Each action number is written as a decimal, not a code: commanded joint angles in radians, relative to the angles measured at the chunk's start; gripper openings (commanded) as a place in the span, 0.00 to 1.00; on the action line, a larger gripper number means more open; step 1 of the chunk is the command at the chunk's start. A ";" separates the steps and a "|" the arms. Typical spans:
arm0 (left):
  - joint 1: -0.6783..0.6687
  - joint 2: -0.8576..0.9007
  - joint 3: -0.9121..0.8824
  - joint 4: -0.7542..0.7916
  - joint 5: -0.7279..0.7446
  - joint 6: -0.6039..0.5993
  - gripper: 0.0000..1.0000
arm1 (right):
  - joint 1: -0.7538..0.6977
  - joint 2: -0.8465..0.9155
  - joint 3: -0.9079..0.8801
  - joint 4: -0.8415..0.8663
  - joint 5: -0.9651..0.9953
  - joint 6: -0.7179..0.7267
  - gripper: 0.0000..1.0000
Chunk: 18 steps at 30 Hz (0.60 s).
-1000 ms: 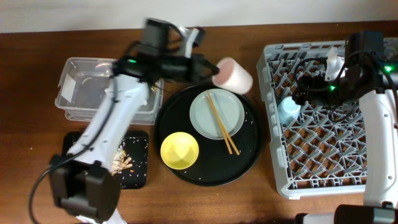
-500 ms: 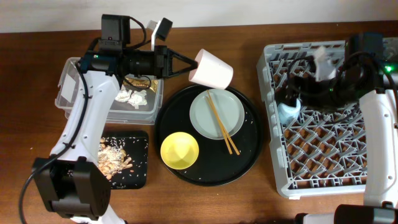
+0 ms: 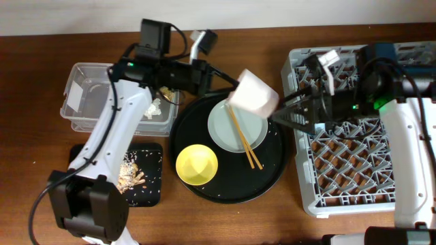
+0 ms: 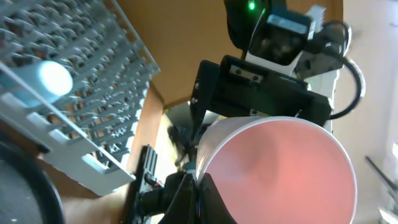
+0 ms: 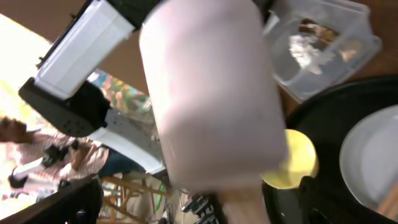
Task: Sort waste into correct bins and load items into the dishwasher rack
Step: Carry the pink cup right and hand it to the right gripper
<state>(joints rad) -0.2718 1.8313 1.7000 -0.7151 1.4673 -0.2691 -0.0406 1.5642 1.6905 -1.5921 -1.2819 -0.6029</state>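
- Your left gripper [image 3: 230, 83] is pinched shut on the rim of the small pink cup [image 3: 253, 94]. It holds the cup in the air over the far edge of the pale round plate [image 3: 221, 129] on the big round black tray [image 3: 231, 184].
- The cup is tilted. The left wrist view looks straight into its mouth [image 4: 280, 168], so the closed base points right, toward the large square grey plastic dishwasher rack [image 3: 340, 163].
- Your right gripper [image 3: 283, 116] reaches out past the rack's left edge, jaws spread wide and empty, just beside the cup's base.
- This looks like a handover. The cup's long axis runs roughly along the line between the two grippers, so you will likely need the right fingers to close across its body, not end-on.
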 commanded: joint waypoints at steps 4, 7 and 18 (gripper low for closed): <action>-0.051 -0.007 0.002 0.007 0.029 0.040 0.00 | 0.058 0.000 0.009 0.002 -0.038 -0.037 0.96; -0.051 -0.007 0.002 0.007 0.029 0.040 0.00 | 0.062 0.000 0.010 0.002 -0.023 -0.037 0.80; -0.053 -0.006 0.002 0.006 0.029 0.040 0.04 | 0.062 0.000 0.010 0.042 -0.023 -0.037 0.58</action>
<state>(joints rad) -0.3233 1.8313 1.7000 -0.7128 1.5005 -0.2497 0.0109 1.5642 1.6905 -1.5776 -1.2804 -0.6285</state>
